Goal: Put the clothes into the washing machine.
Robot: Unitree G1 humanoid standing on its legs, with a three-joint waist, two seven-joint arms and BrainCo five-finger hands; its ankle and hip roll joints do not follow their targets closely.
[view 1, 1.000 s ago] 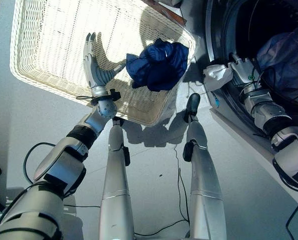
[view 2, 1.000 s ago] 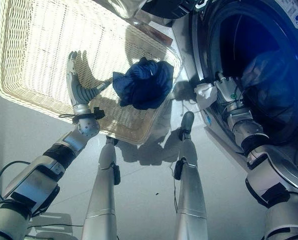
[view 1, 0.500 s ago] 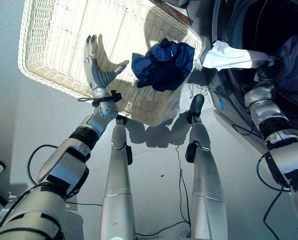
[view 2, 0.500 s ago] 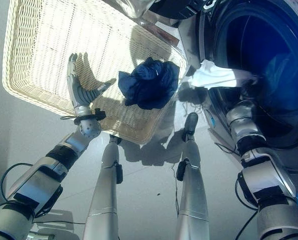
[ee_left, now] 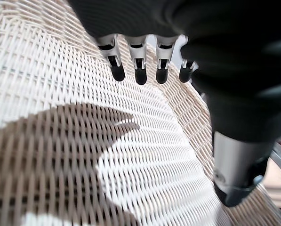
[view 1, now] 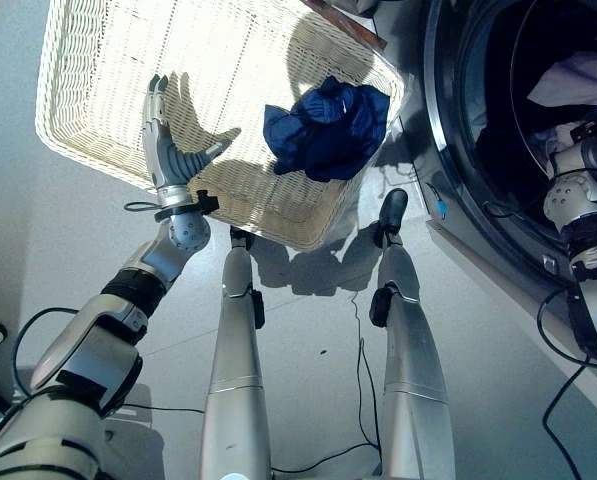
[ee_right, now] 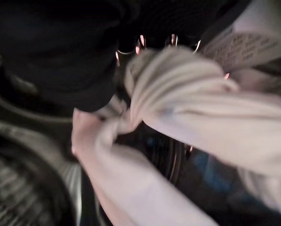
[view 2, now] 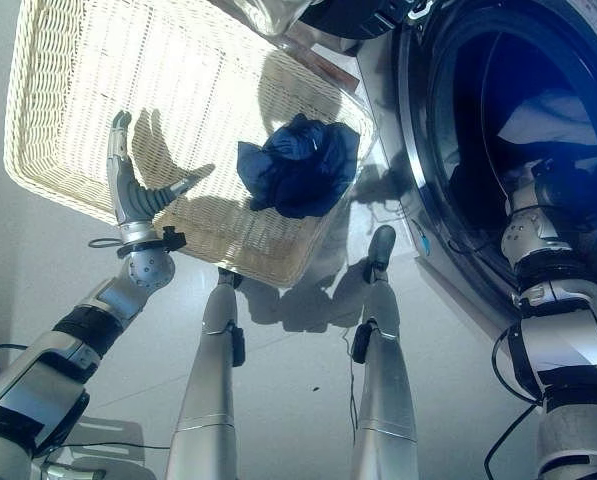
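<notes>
- Over the wicker basket, head views: the left hand hovers flat and loose near the front rim, with the blue garment bunched by the right corner and plenty of bare weave between.
- Left wrist view: fingers straight, holding nothing.
- Right wrist view: inside the washing machine drum, the right hand is clenched on a white cloth.

The left hand is held above the woven floor of the white wicker basket. Its fingers extend straight in a row, dark tips clear of the weave; the thumb stands apart. The hand's shadow lies on the basket floor below the fingers.
</notes>
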